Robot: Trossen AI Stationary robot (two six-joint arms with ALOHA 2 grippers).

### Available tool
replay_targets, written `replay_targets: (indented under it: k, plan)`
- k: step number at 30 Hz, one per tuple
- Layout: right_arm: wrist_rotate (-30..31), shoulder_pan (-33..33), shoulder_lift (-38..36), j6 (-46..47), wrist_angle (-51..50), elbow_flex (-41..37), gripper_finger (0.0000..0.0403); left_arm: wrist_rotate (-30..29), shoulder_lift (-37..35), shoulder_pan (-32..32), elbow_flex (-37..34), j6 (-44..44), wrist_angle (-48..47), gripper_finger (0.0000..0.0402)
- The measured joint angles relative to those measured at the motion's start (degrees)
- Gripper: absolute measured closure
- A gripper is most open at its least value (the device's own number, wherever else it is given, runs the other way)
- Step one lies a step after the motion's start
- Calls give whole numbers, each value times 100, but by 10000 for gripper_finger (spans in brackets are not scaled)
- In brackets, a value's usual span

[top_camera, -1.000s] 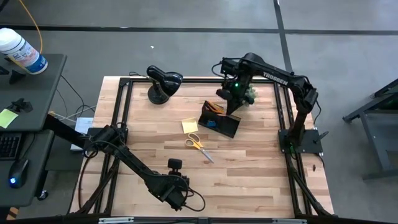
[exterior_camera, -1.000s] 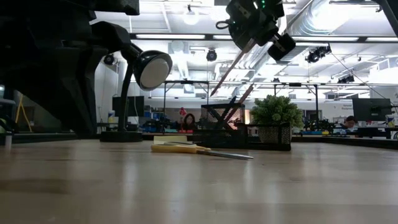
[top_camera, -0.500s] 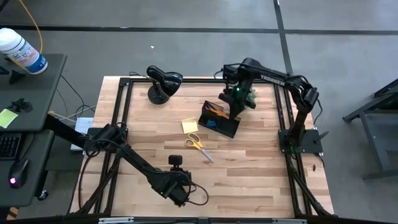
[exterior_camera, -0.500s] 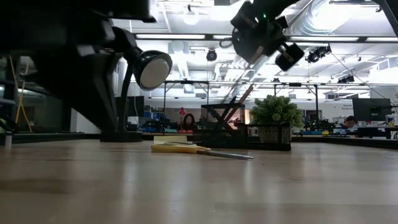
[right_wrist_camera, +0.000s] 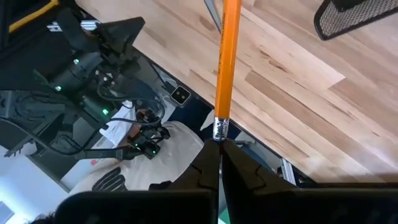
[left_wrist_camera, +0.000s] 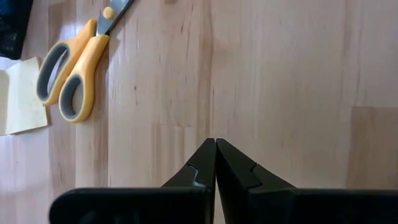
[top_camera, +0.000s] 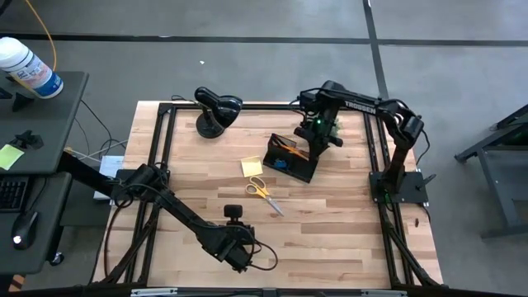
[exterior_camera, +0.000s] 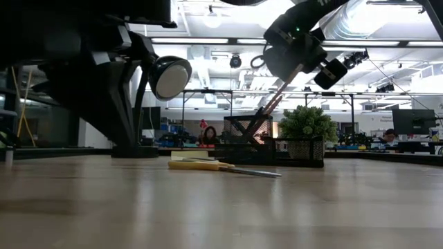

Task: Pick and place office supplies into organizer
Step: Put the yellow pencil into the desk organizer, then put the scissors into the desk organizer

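The orange pencil (right_wrist_camera: 227, 62) is pinched by its eraser end in the right claw (top_camera: 316, 136), tilted over the organizer (top_camera: 293, 157) for insertion. The left claw (left_wrist_camera: 215, 163) is pressed together, empty, above the desk (top_camera: 346, 223) near the scissors (top_camera: 262, 191).

orange pencil (right_wrist_camera: 227, 56), yellow-handled scissors (left_wrist_camera: 73, 72), black mesh organizer (top_camera: 290, 157)

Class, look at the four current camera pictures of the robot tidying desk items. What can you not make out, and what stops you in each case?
- High view: contents of the black mesh organizer are too small; the right gripper overlaps its edge.
- Right wrist view: the orange pencil runs off the picture's edge, hiding its tip.
- Left wrist view: the yellow-handled scissors blades are cut off; the left gripper is shut over bare wood.
- Low view: the yellow sticky-note pad cannot be told from the scissors.
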Motion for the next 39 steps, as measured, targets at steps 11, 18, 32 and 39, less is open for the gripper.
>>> replay_targets:
  k: [11,18,32,39]
  plan:
    - [-12,-80,0,169,0,276,382,-16,0,-2,0,9,0,401]
    - [-91,-87,5,261,0,276,353,-47,0,-2,0,9,9,401]
    - [-32,-135,11,27,4,276,343,-62,0,-2,0,-9,39,401]
    - [418,-229,-32,-332,2,500,349,-38,0,-4,0,-11,42,401]
